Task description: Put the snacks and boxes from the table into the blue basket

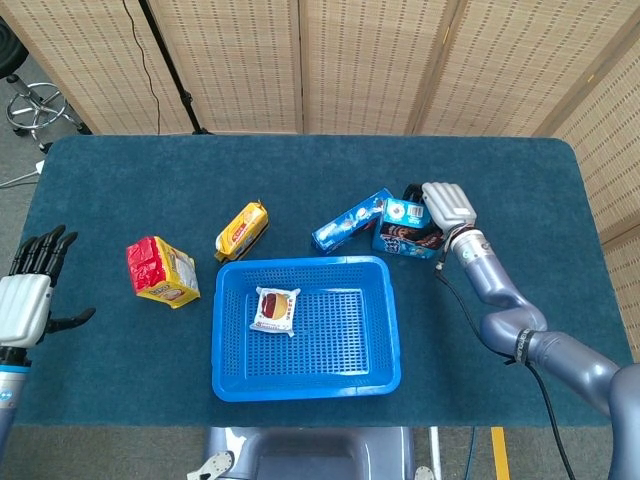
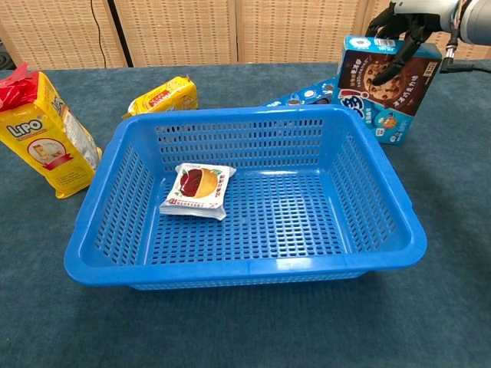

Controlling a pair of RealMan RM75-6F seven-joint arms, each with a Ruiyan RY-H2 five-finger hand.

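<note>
Cookie box [image 2: 387, 90] stands upright on the table behind the blue basket [image 1: 305, 384], right of the long blue pack [image 1: 350, 220]. We note the right hand [image 1: 440, 209] clasping its top, fingers [image 2: 404, 47] down its front. Left hand [image 1: 28, 296] hovers, spread, holding nothing.

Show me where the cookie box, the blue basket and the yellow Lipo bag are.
cookie box [image 2: 387, 96], chest view, on its printed front face.
blue basket [image 2: 245, 270], chest view, on its near rim.
yellow Lipo bag [image 2: 47, 142], chest view, on its front panel.
</note>
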